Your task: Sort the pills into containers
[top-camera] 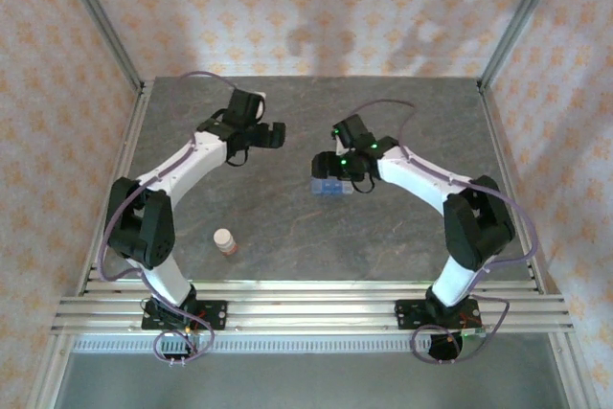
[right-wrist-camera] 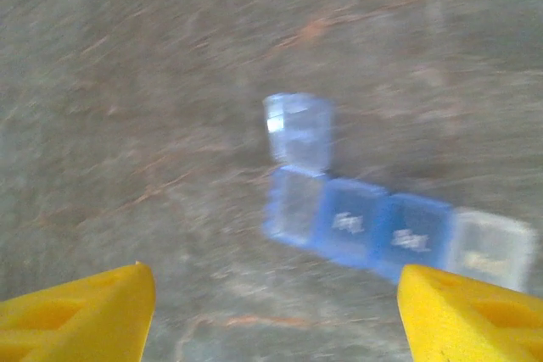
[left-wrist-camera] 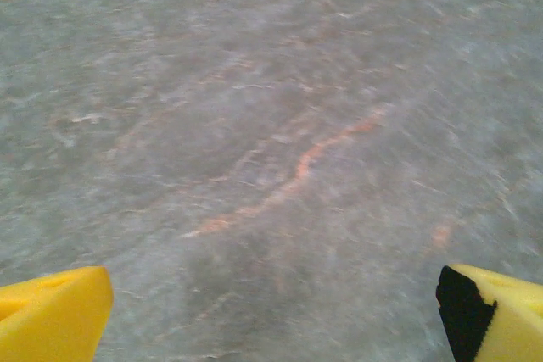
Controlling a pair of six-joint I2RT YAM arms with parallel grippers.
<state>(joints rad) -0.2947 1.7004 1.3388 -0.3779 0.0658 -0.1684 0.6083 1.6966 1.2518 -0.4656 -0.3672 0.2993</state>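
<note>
- The right hand (right-wrist-camera: 271,320) hangs above the desk with its yellow fingers (right-wrist-camera: 81,311) spread wide apart, gripping nothing.
- The pill box (right-wrist-camera: 373,226) lies flat at about 5 o'clock from that hand. It is a light-blue strip running from 9 to 3 o'clock.
- The cell at the box's 9 o'clock end is open, its clear lid (right-wrist-camera: 297,129) flipped up toward 12 o'clock, and the other lids look closed. The blur hides whether anything lies in the open cell.
- The left hand (left-wrist-camera: 271,320) is likewise spread and empty over bare desk. In the top view it is at 10 o'clock of the box, well apart from it.
- The step looks like an approach to the box, early in the sorting.
- To do it well, the right hand should centre over the open cell, descend slowly and keep its fingers off the raised lid. So light a box would probably slide, or its lid snap shut, if nudged.
- The bottle (top-camera: 225,241), orange-brown with a white cap, stands upright at 7 o'clock of the box, well apart.
- The desk (top-camera: 402,237) is matte grey stone pattern with orange veins.
- Floral-papered walls (top-camera: 316,7) enclose it, and aluminium rails (top-camera: 306,299) run along the 6 o'clock edge.
</note>
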